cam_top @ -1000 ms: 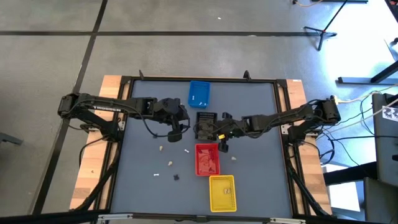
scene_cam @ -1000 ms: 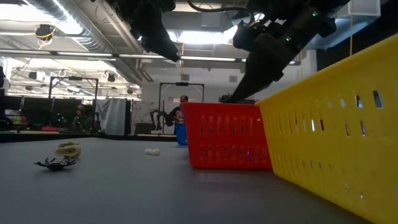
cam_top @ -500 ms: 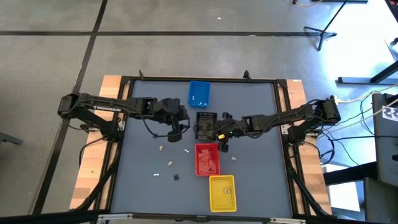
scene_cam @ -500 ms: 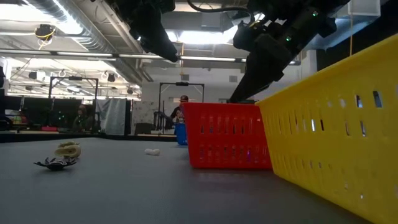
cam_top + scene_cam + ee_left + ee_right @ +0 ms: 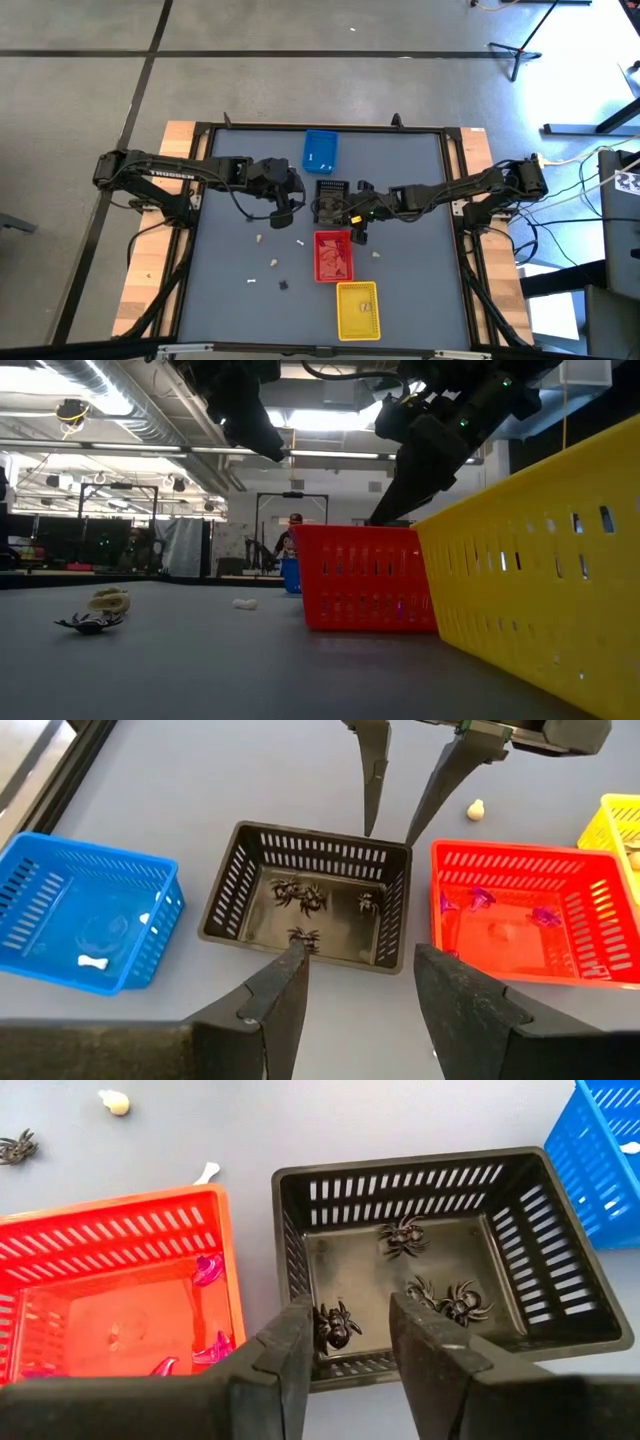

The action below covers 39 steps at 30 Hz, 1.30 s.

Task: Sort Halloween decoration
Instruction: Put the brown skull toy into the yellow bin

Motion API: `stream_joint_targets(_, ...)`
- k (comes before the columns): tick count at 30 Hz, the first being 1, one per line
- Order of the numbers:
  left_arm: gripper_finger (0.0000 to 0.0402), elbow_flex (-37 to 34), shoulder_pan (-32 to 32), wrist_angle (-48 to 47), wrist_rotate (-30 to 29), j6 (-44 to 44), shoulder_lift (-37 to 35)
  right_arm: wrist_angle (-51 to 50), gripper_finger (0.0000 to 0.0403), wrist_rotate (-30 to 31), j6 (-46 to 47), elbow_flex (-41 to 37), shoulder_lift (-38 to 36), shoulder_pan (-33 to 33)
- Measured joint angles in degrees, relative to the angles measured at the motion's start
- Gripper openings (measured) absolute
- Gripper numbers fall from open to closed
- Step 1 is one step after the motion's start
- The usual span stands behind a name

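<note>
Decorations, sorted part: black spiders [image 5: 440,1298] lying in the black tray [image 5: 520,1280]; purple pieces [image 5: 480,902] in the red tray [image 5: 590,880]; white pieces in the blue tray [image 5: 60,870]; loose part: a cream piece [image 5: 260,240], a white piece [image 5: 299,242], a cream piece [image 5: 271,262], a white piece [image 5: 252,281] and a dark piece [image 5: 283,285] scattered on the grey table [image 5: 230,300] left of the red tray, and one cream piece [image 5: 377,255] just right of it; yellow tray [image 5: 357,310] beside the red tray's near end, holding something small that cannot be made out; right gripper [image 5: 342,1342] hovering above the black tray's edge nearest the red tray, fingers [image 5: 285,1350] apart, nothing between them; left gripper [image 5: 355,985] hovering above the table left of the black tray, fingers [image 5: 285,990] apart, nothing held; person [image 5: 291,540] in the room beyond the table, too far off to tell more
</note>
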Motion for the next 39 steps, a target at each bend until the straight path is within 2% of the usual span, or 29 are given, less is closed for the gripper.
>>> stream_joint_targets(7, 0.0175, 0.0, 0.0, -6.0, 0.0, -4.8, 0.0, -0.4, 0.0134, 0.0, 0.0, 0.0, 0.0, 0.0)
stream_joint_targets(12, 0.0175, -0.3, -1.1, -12.5, 0.0, -14.2, 0.0, -0.4, 0.0134, 0.0, 0.0, 0.0, 0.0, 0.0)
stream_joint_targets(25, 0.0175, -11.4, -9.4, -12.7, -1.0, -44.7, 0.0, -0.4, 0.0134, 0.0, 0.0, 0.0, 0.0, 0.0)
stream_joint_targets(39, 0.0175, -16.6, -14.4, -16.1, -0.7, -61.8, 0.0, -0.4, 0.0134, 0.0, 0.0, 0.0, 0.0, 0.0)
